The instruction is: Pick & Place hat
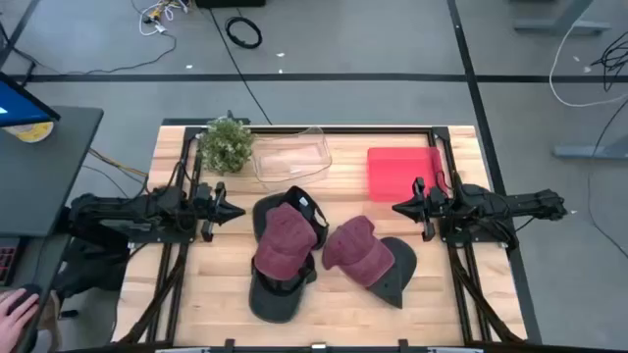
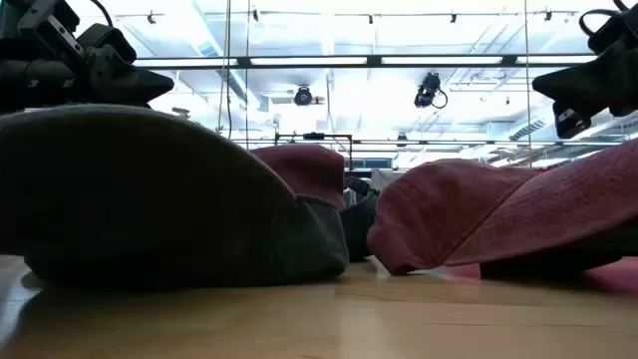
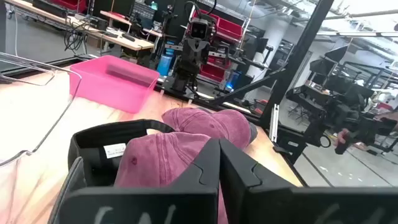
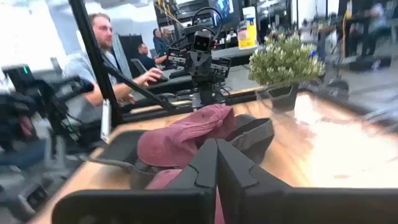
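High view: three maroon and dark caps lie mid-table, two overlapping at left and one at right, two of the brims toward the near edge, the left pair and right hat close together or just touching, can't tell which. All loose on the wooden table (image 1: 471, 294), nothing gripping any. Left gripper (image 1: 235, 212) sits at the left side of the table, tip aimed inward at the hats, fingers pinched shut, empty. Right gripper (image 1: 400, 208) mirrors it from the right side, also closed with nothing in it. Both look parked short of the hats, facing each other across them, so I'd judge the pick hasn't begun. Behind the hats: clear plastic tray (image 1: 291, 156), red bin (image 1: 402, 171) at back right, small potted plant (image 1: 227, 144) at back left. Bin or tray is probably the drop spot; the task line doesn't say which. Jaws would need to open before any grasp. Soft crowns likely to squash, the stiff brim probably the better hold. Low view is mostly filled by the dark brim, grippers above table level. A person's hand (image 1: 12, 312) shows at the left edge, off the table
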Controlling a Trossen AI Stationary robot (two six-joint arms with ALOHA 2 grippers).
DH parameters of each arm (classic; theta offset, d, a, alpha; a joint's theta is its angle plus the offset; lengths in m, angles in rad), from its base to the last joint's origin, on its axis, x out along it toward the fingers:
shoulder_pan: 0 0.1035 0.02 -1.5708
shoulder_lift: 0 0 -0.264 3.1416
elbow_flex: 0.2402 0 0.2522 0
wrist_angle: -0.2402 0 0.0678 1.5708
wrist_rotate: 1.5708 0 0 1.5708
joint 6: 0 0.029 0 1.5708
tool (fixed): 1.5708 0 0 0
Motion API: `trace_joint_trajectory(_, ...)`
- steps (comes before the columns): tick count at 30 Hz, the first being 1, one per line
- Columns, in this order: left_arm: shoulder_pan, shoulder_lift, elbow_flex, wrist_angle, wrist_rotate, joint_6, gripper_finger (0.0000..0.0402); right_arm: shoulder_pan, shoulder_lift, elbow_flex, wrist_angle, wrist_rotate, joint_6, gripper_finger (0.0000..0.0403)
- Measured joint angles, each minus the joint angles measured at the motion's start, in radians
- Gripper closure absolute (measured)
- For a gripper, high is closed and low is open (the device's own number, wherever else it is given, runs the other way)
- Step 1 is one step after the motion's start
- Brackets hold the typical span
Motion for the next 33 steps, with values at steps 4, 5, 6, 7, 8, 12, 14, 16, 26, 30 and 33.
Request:
trace_joint_trajectory(4,0.000,0.000,0.000,0.000,-0.034,0.018,0.0399,0.000,0.000,0.000,0.000,-0.001,-0.010,0.0394)
trace_joint_trajectory(5,0.000,0.000,0.000,0.000,-0.042,0.018,0.0399,0.000,0.000,0.000,0.000,-0.001,-0.004,0.0394)
trace_joint_trajectory(6,0.000,0.000,0.000,0.002,-0.043,0.018,0.0399,0.000,0.000,0.000,0.000,-0.001,-0.001,0.0394)
trace_joint_trajectory(7,0.000,0.000,0.000,0.004,-0.043,0.018,0.0399,0.000,0.000,0.000,0.000,-0.002,0.004,0.0394)
trace_joint_trajectory(8,0.000,0.000,0.000,0.004,-0.042,0.019,0.0399,0.000,0.000,0.000,0.000,-0.002,0.008,0.0394)
trace_joint_trajectory(12,0.000,0.000,0.000,0.003,-0.051,0.019,0.0399,0.000,0.000,0.000,0.008,-0.002,0.074,0.0394)
trace_joint_trajectory(14,0.000,0.000,0.000,0.003,-0.066,0.019,0.0399,0.000,0.000,0.000,0.011,-0.002,0.112,0.0394)
trace_joint_trajectory(16,0.000,0.000,0.000,0.003,-0.068,0.018,0.0399,0.000,0.000,0.000,0.011,-0.002,0.138,0.0394)
trace_joint_trajectory(26,0.000,0.000,0.000,0.030,-0.129,-0.004,0.0399,0.000,0.001,0.000,0.020,0.001,0.237,0.0394)
trace_joint_trajectory(30,0.002,0.000,0.002,0.171,-0.272,-0.119,0.0399,0.000,0.005,0.000,0.098,0.110,0.169,0.0394)
trace_joint_trajectory(33,0.002,0.007,0.052,0.189,-0.288,-0.110,0.0399,-0.001,0.023,0.014,0.214,0.155,0.091,0.0394)
